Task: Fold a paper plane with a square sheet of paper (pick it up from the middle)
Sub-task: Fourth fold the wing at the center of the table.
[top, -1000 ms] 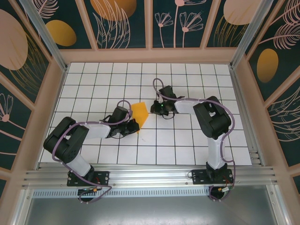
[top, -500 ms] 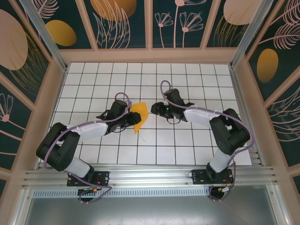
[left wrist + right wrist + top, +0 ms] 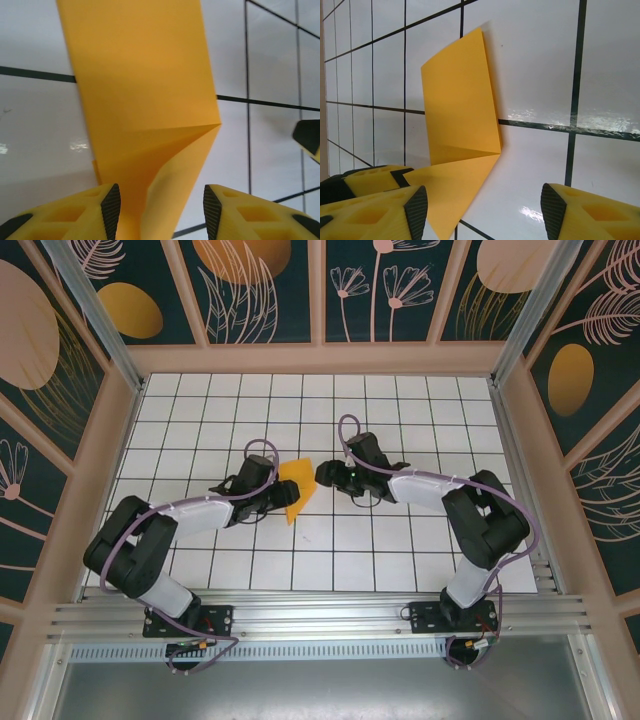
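The square sheet of paper (image 3: pixel 297 486) lies on the white tiles, folded into a narrow orange-yellow strip with a pointed near end. In the left wrist view the paper (image 3: pixel 145 90) reaches back between the pads of my left gripper (image 3: pixel 161 210), which stands open with a gap on the right side. My left gripper (image 3: pixel 280 496) sits at the paper's left edge. To the paper's right, my right gripper (image 3: pixel 325 474) is open. In the right wrist view the paper (image 3: pixel 460 105) lies ahead, its pointed flap beside the left pad of my right gripper (image 3: pixel 483 212).
The white grid table (image 3: pixel 400 550) is fenced by a wooden frame and dark floral wall panels (image 3: pixel 260 290). A metal rail (image 3: pixel 320 615) runs along the near edge by the arm bases. A yellow finger of the left gripper (image 3: pixel 365 182) shows in the right wrist view.
Both grippers have gone from shut to open. The left arm reached forward to the paper's left edge, and the right arm rose a little. The paper now lies flatter, pointing toward me.
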